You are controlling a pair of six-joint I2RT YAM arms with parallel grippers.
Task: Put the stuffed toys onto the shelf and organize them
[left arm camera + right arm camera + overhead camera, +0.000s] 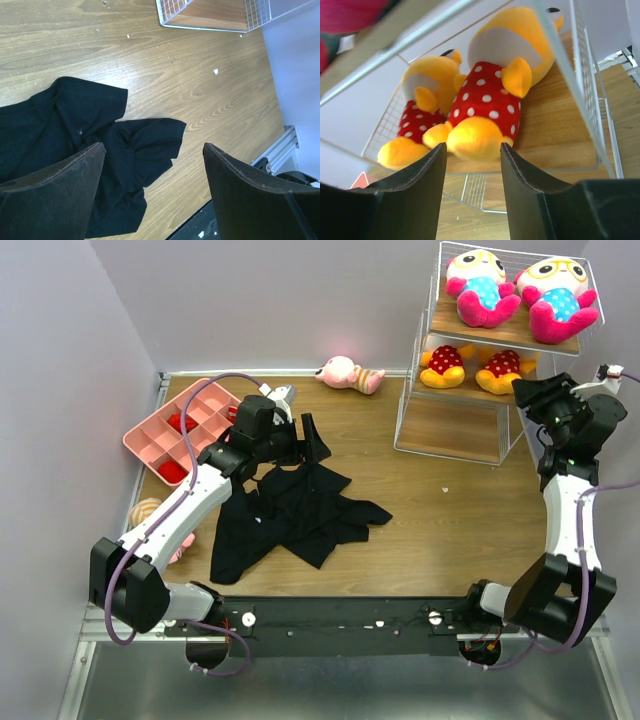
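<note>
We see a wooden desk (450, 530) from above, with the shelf (500, 350) standing at its far right corner. Two blue-bodied stuffed toys (480, 290) lie on the top board and two yellow-orange toys (470, 365) on the middle board; the bottom board is bare. One pale pink striped toy (350, 374) lies against the far edge, near its middle. Its long axis runs along that edge, head to the left and feet towards the shelf. A second pink toy (148, 515) shows at the left edge, half hidden under the left arm.

The left gripper (154, 146) hangs over a black garment (290, 510) mid-desk, fingers spread wide and holding nothing. The far-edge toy lies just beyond it and a little right, so we judge the left arm the nearer one. The right gripper (473, 146) points into the middle tier, fingers parted and empty, with a yellow toy's foot just past the tips. We cannot tell whether they touch it.
</note>
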